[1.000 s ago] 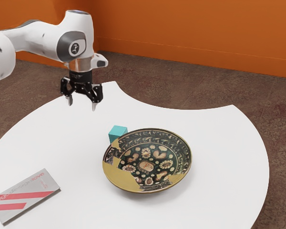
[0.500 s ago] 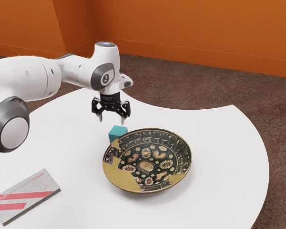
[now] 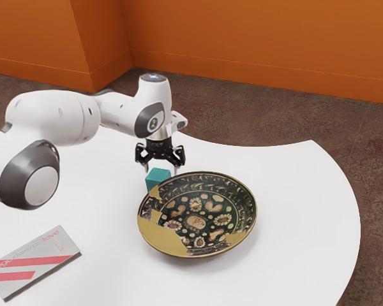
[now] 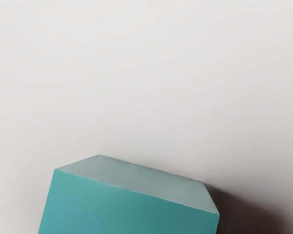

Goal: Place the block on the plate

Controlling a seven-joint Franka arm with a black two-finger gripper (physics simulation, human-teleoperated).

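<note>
A teal block [image 3: 157,178] is sitting on a white bench [image 3: 293,255], a little left of the centre of the exterior view. It is standing just beside the plate [image 3: 195,222], whose near rim is hiding part of it; whether the 2 are touching is impossible to tell. The block is not resting on the plate.

The gripper [image 3: 161,169], black with 2 fingers, is pointing straight down at the block. It is standing open, its fingers spread apart and not closing on anything. In the wrist view, the block is showing large and close to the hand, with 2 of its faces visible and a dark patch lying beside it.

The plate is filling the middle of the exterior view, round and dark, with painted flowers and a plain gold area at its lower left. The white and grey arm [image 3: 54,118] is reaching in from the left. At lower left, a flat grey box [image 3: 37,260] is lying with lettering and 2 red bands. Behind the bench, a brown floor [image 3: 370,131] is meeting an orange wall [image 3: 262,41].
</note>
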